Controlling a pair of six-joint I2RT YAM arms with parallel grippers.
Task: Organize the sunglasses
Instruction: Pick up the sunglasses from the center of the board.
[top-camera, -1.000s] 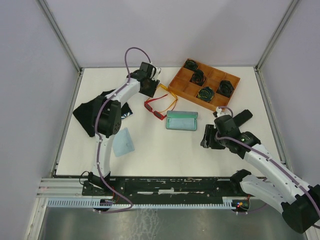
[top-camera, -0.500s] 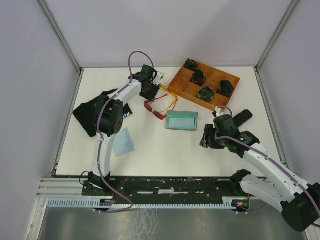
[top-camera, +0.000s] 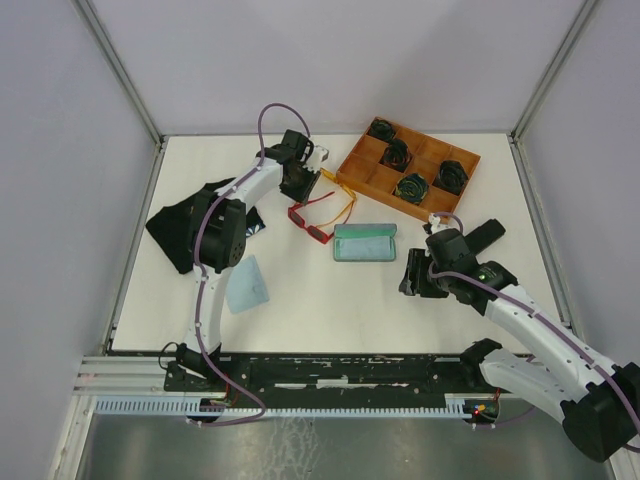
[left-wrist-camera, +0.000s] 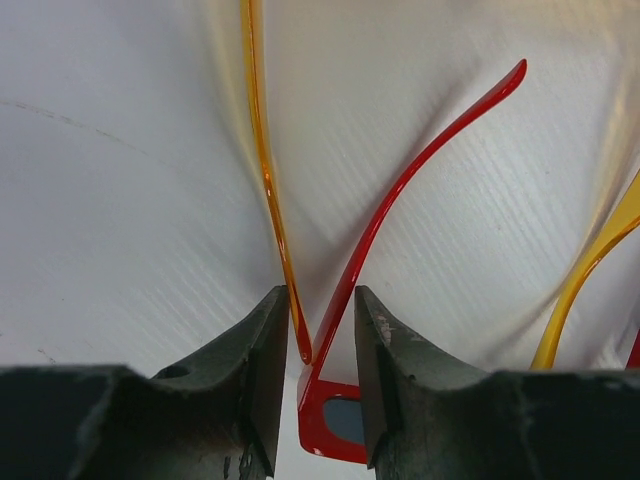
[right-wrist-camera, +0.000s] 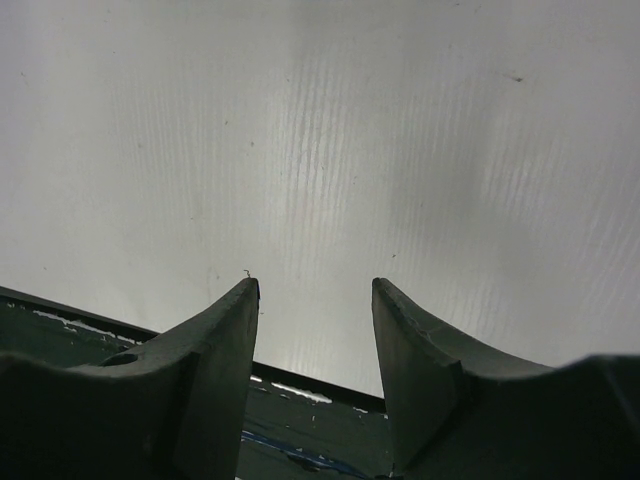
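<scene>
Two pairs overlap toward the table's (top-camera: 300, 300) far edge, left of the tray (top-camera: 430, 140). We see the left gripper (left-wrist-camera: 320, 295) straddling the red pair's (top-camera: 310, 224) hinge corner and the orange pair's (left-wrist-camera: 268, 170) temple tip, jaws narrowly apart; we cannot tell whether they pinch. Just right of the pale green case, the right gripper (right-wrist-camera: 315, 285) hangs open and empty.

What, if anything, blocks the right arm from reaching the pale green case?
Nothing that shows, so probably yes. The right gripper hangs open and empty just right of the pale green case, only bare table between them. The red sunglasses lie past the case's far end, off that path.
</scene>
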